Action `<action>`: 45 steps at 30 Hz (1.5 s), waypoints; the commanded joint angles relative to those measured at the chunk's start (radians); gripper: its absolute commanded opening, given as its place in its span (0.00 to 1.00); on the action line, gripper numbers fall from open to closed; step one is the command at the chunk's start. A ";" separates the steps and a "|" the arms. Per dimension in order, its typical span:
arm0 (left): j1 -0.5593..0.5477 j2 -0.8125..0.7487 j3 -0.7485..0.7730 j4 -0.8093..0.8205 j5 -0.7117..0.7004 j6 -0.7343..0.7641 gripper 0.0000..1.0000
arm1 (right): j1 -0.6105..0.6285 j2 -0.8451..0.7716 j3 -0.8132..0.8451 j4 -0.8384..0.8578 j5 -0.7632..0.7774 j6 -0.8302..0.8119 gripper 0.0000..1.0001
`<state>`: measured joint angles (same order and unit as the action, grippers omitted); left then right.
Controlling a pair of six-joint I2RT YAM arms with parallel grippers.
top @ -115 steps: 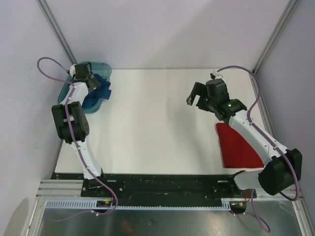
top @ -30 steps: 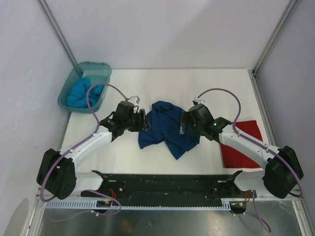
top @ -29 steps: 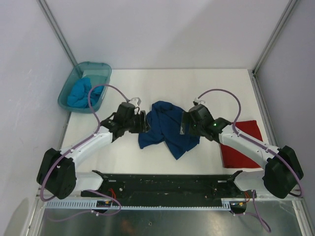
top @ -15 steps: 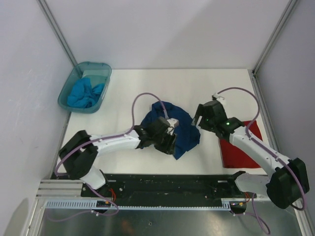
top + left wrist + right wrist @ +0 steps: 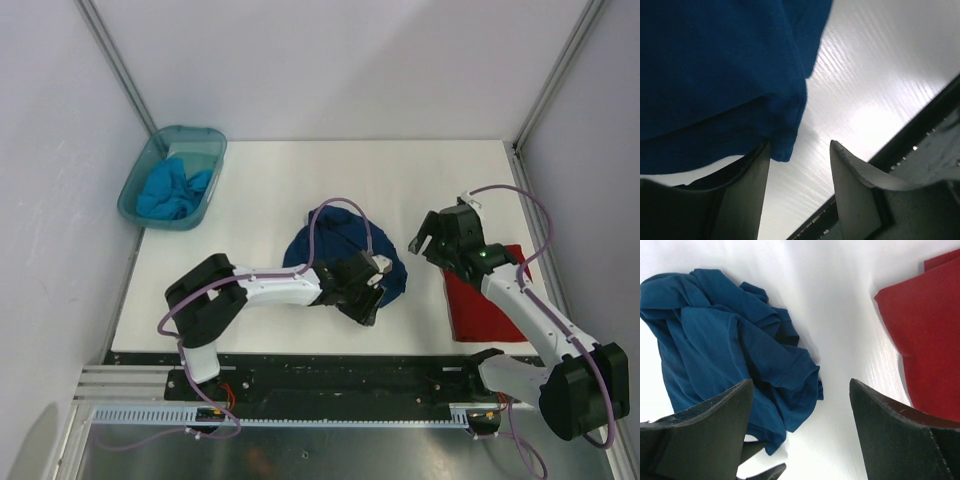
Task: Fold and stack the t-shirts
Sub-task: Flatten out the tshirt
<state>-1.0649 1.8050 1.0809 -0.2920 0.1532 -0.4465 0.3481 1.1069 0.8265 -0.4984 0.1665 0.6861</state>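
The left gripper (image 5: 801, 147) is down low at the table (image 5: 300, 180), its arm stretched out sideways across the near edge. Its jaws stand partly open, with bare white tabletop showing in the gap. Nothing is pinched between them. A hemmed corner of the navy blue t-shirt (image 5: 725, 75) droops right at the tip of one finger (image 5: 747, 195) and rests against its inner edge, while the other finger (image 5: 855, 185) is clear of the cloth. From overhead, the rest of that shirt (image 5: 340, 245) lies crumpled in a rounded heap just beyond and to the left of this gripper (image 5: 368, 295), with the arm's purple cable looping over it. On the gripper's other side is the black rail (image 5: 930, 125) along the table's near edge.

The right gripper (image 5: 800, 385) hangs above the table with its jaws spread wide and nothing in them. In its wrist view the navy heap lies to the left below it, with a crumpled edge reaching in between the fingertips underneath. In the overhead view this gripper (image 5: 432, 238) is apart from the heap, just off its right side. The red t-shirt (image 5: 930, 340) lies flat and smooth to this gripper's right and nearer the arm's base, partly under the forearm (image 5: 480, 310).

Well away from both grippers, in the far left corner, sits the teal tub (image 5: 212, 150) with the turquoise t-shirt (image 5: 170, 190) bunched inside it.
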 commanded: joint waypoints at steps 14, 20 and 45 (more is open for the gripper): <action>0.062 -0.243 -0.101 -0.096 -0.628 -0.159 0.00 | 0.022 0.070 -0.053 0.105 -0.102 -0.006 0.75; 0.227 -0.485 -0.199 -0.149 -0.722 -0.212 0.00 | 0.120 0.144 -0.061 0.153 -0.090 0.003 0.68; 0.607 -0.688 -0.216 -0.171 -0.623 -0.137 0.00 | 0.138 0.340 -0.046 0.292 -0.072 0.048 0.50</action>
<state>-0.5106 1.1633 0.8326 -0.4770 -0.4831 -0.6094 0.5087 1.4185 0.7666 -0.2497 0.0635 0.7300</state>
